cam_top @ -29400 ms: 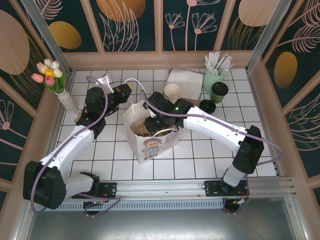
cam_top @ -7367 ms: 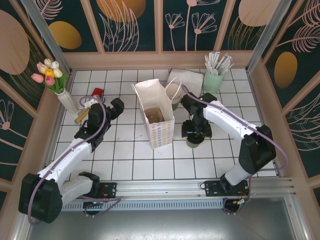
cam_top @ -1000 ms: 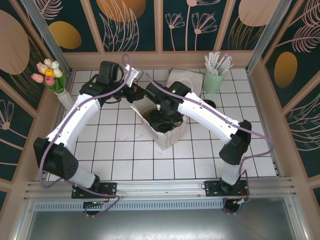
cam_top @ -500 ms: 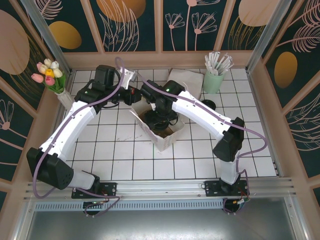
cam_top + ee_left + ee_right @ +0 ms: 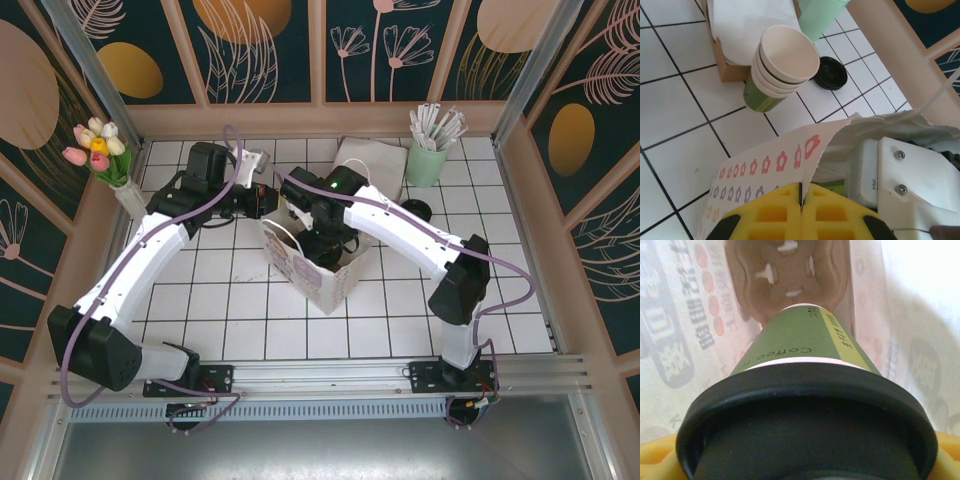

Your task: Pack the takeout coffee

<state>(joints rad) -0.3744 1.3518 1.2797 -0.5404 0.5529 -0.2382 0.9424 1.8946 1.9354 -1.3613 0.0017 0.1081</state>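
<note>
Clearly mid-pack: left gripper [image 5: 801, 200] pinched shut on bag [image 5: 765, 160] rim, holding mouth open; right gripper [image 5: 805, 465] clamped around coffee cup [image 5: 800, 335], upright inside bag above brown tray [image 5: 790, 275], probably for level landing.

The desk [image 5: 250, 330] is a white tiled top with dark grout lines, evenly lit, with soft shadows. Wooden strips [image 5: 316, 50] frame the far wall [image 5: 250, 50] into dark teal panels painted with pale flowers and gold and peach ovals; the left wall [image 5: 30, 130] and right wall [image 5: 600, 150] match. Grey metal posts [image 5: 88, 60] lean at the far corners. An aluminium rail [image 5: 330, 375] runs along the near edge.
</note>
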